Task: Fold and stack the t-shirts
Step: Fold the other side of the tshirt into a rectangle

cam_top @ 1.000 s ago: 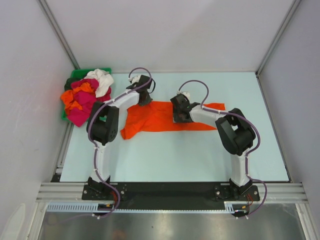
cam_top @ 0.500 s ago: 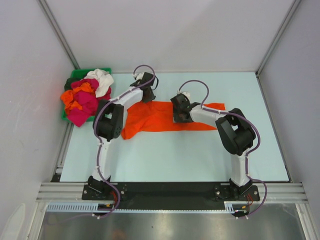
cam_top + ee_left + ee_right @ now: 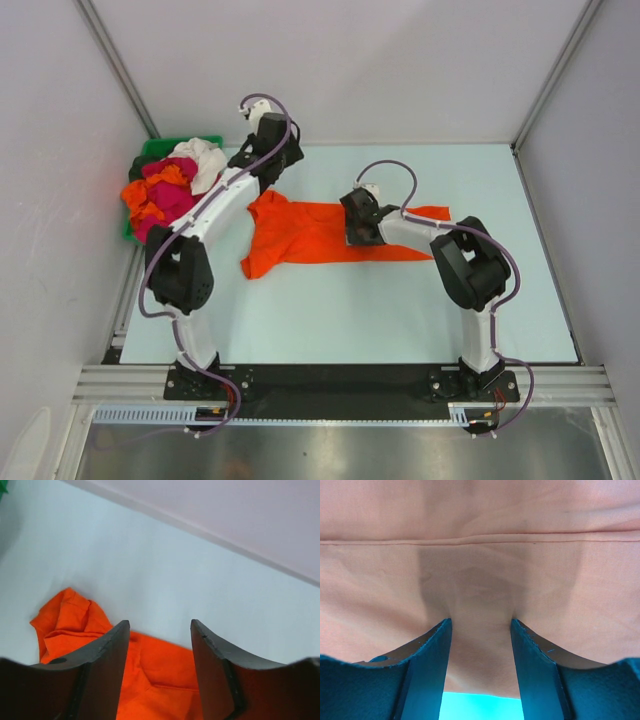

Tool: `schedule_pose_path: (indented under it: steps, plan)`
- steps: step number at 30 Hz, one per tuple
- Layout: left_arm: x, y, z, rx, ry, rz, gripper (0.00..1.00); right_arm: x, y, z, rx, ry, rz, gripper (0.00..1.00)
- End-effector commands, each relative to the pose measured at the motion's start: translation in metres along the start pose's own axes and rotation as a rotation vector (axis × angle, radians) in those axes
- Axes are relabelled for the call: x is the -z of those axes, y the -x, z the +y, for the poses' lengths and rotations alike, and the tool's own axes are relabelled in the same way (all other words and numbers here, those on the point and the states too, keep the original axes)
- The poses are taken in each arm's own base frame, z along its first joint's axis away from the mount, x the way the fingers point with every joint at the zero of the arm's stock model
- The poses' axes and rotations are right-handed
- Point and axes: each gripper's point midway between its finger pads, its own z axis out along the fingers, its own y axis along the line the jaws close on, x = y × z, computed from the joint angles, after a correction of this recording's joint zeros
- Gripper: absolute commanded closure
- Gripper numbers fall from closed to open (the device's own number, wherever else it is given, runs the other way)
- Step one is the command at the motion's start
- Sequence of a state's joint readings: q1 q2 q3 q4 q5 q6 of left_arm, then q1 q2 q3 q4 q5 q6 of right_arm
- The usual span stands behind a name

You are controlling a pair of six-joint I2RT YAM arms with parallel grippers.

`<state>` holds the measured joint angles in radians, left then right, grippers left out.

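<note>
A bright orange t-shirt [image 3: 310,235] lies spread across the middle of the table, its left end bunched. My left gripper [image 3: 268,168] hovers open above and behind the shirt's back left corner, holding nothing. In the left wrist view the orange t-shirt [image 3: 70,625] lies below the left gripper [image 3: 159,622]. My right gripper [image 3: 355,235] is down on the shirt's middle. In the right wrist view the right gripper [image 3: 479,621] has its jaws apart, tips pressed onto the flat orange t-shirt [image 3: 480,555]. More t-shirts [image 3: 165,195], magenta, orange and white, are piled at the left.
A green bin [image 3: 150,150] under the pile of shirts stands at the back left corner. White walls close the table in at the back and both sides. Bare table [image 3: 350,310] lies in front of the orange shirt.
My left gripper opened, let go of the shirt's back left corner and moved up toward the back left. The corner dropped onto the table. The right arm stayed put.
</note>
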<state>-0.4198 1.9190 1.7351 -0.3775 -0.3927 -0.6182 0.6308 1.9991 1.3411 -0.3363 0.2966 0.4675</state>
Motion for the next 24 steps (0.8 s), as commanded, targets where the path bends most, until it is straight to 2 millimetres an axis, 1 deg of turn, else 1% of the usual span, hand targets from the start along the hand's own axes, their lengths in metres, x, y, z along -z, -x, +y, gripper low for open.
schedule_pose_path:
  steps: [1,2,3,5,6,7,8,9,10,11,12,13,14,15,16,17,18,20,24]
  plan:
    - [0.015,-0.024,0.019,-0.019,0.027,0.038,0.44,0.020,0.017,0.010,-0.015,0.017,-0.050,0.44]
    - [0.017,-0.034,0.022,-0.007,0.030,0.051,0.46,0.024,0.020,0.013,-0.018,0.024,-0.063,0.44]
    - [0.019,-0.054,0.037,-0.014,0.050,0.087,0.47,0.030,0.024,0.019,-0.014,0.039,-0.077,0.44]
    - [0.022,-0.071,0.044,0.001,0.049,0.119,0.48,0.043,0.040,0.032,-0.022,0.076,-0.121,0.44]
    - [0.022,-0.087,0.055,-0.005,0.068,0.145,0.48,0.046,0.045,0.036,-0.024,0.088,-0.131,0.43]
    - [0.025,-0.090,0.058,-0.001,0.066,0.152,0.49,0.050,0.048,0.045,-0.023,0.112,-0.131,0.43]
    - [0.025,-0.095,0.060,-0.003,0.067,0.160,0.49,0.046,0.047,0.049,-0.019,0.114,-0.120,0.43]
    - [0.024,-0.102,0.065,-0.008,0.074,0.175,0.49,0.050,0.060,0.057,-0.027,0.130,-0.140,0.43]
    - [0.022,-0.107,0.066,-0.015,0.077,0.186,0.50,0.046,0.059,0.058,-0.025,0.125,-0.133,0.43]
    - [0.021,-0.112,0.068,-0.026,0.081,0.200,0.50,0.037,0.056,0.058,-0.018,0.113,-0.121,0.43]
    - [0.019,-0.113,0.068,-0.028,0.084,0.205,0.50,0.035,0.062,0.061,-0.021,0.117,-0.126,0.43]
    - [0.015,-0.120,0.070,-0.036,0.091,0.219,0.50,0.029,0.060,0.056,-0.028,0.104,-0.113,0.43]
    - [0.013,-0.125,0.071,-0.045,0.093,0.235,0.50,0.019,0.055,0.052,-0.029,0.092,-0.092,0.43]
    - [0.011,-0.125,0.070,-0.045,0.093,0.237,0.50,0.012,0.051,0.049,-0.037,0.088,-0.074,0.43]
    - [0.008,-0.130,0.071,-0.051,0.097,0.250,0.50,0.006,0.047,0.044,-0.055,0.082,-0.056,0.43]
    - [0.003,-0.138,0.073,-0.058,0.108,0.277,0.50,-0.002,0.047,0.033,-0.077,0.065,-0.042,0.44]
    - [-0.001,-0.144,0.076,-0.060,0.122,0.296,0.51,-0.010,0.038,0.027,-0.087,0.053,-0.012,0.44]
    - [-0.006,-0.156,0.083,-0.062,0.143,0.331,0.51,-0.018,0.035,0.013,-0.107,0.032,0.005,0.44]
    - [-0.012,-0.168,0.092,-0.053,0.166,0.360,0.51,-0.029,0.026,-0.003,-0.118,-0.001,0.024,0.44]
